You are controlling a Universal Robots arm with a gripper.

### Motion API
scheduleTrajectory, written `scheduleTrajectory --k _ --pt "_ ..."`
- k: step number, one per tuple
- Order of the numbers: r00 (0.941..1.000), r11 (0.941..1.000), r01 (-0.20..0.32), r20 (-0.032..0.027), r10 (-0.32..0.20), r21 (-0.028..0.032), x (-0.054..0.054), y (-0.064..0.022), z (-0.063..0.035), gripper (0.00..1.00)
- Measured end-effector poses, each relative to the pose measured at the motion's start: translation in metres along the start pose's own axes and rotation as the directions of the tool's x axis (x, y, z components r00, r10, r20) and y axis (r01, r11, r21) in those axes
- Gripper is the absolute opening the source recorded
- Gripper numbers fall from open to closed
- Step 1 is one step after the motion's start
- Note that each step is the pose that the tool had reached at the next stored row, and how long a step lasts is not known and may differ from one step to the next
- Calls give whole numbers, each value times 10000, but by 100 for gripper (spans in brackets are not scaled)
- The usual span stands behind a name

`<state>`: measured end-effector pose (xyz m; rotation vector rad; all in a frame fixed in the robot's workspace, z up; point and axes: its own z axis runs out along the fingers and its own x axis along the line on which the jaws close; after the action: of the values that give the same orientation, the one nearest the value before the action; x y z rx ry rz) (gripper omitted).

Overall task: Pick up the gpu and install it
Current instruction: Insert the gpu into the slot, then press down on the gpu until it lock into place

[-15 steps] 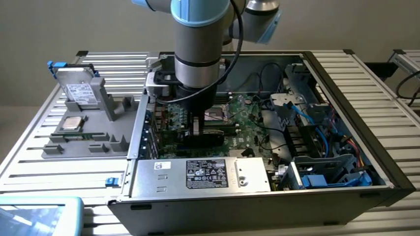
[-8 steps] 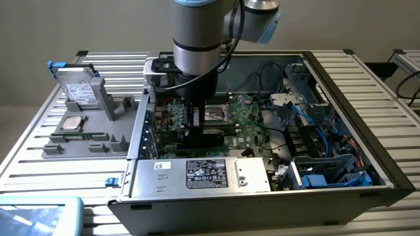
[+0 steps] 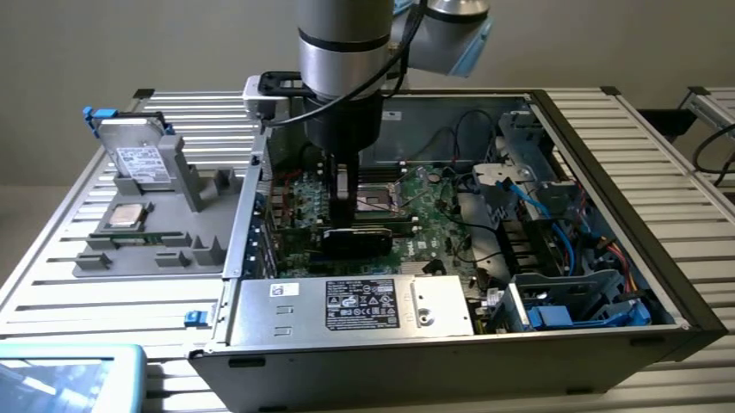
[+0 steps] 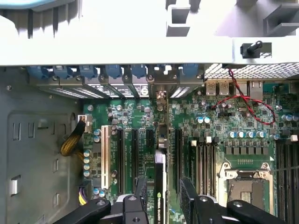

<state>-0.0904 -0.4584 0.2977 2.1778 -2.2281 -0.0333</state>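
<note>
- The gripper (image 4: 161,196) reaches down inside an open computer case (image 3: 597,335), its two black fingers (image 4: 189,196) part open on either side of the gpu (image 4: 160,186).
- The gpu stands on edge, not yet held, with its long side running along the row of black slots (image 4: 133,158) on the green motherboard (image 4: 205,126).
- In the exterior view the card (image 3: 354,239) is a dark block low over the middle of the board, directly under the arm (image 3: 342,60); whether it is fully seated in a slot I cannot tell.
- Its silver end bracket (image 4: 161,100) points toward the case's rear slot openings (image 4: 112,88).
- I judge the card stiff, fairly light and fragile: best held by the cooler and board edges, kept straight, never twisted or forced.
- Beside the slots sits the empty processor socket (image 4: 245,189).
- Outside the case, on the exterior view's left, a grey tray (image 3: 150,249) holds a hard drive (image 3: 140,159).
</note>
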Motion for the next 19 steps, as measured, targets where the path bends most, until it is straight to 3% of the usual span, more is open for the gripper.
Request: scheduleTrajectory --k 12,14,16,17,19 --pt "10000 10000 1 0 -1 14 0 -1 0 40" --pt "10000 10000 1 0 -1 17 0 -1 0 27" --pt "10000 10000 2 0 -2 19 0 1 0 22" --pt "10000 10000 -1 -5 1 65 1 15 1 22" --pt "10000 9998 -1 -45 2 191 -1 50 10 12"
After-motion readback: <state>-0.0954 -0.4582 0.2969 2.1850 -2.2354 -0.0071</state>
